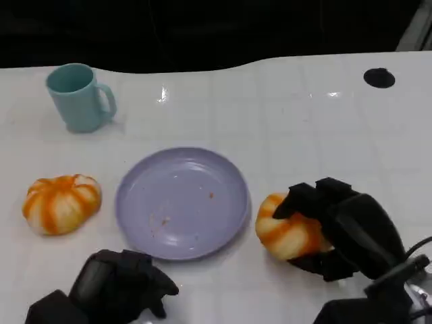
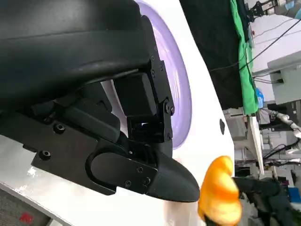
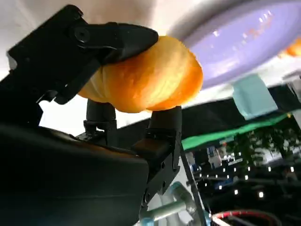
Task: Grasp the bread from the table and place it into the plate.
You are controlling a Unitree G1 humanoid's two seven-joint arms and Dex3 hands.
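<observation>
An orange-and-white round bread [image 1: 287,233] lies just right of the lilac plate [image 1: 181,201], and my right hand [image 1: 337,226] grips it from the right side. The right wrist view shows the bread [image 3: 150,77] clamped between black fingers [image 3: 117,37], with the plate [image 3: 244,42] just beyond it. A second similar bread [image 1: 61,202] lies on the table left of the plate. My left hand [image 1: 118,287] rests near the front edge, below the plate, fingers curled in with nothing in them. In the left wrist view the plate [image 2: 181,94] and the held bread [image 2: 218,193] show past that hand.
A teal mug [image 1: 79,96] stands at the back left of the white table [image 1: 304,121]. A small black disc [image 1: 379,77] lies at the back right. The table's far edge meets a dark background.
</observation>
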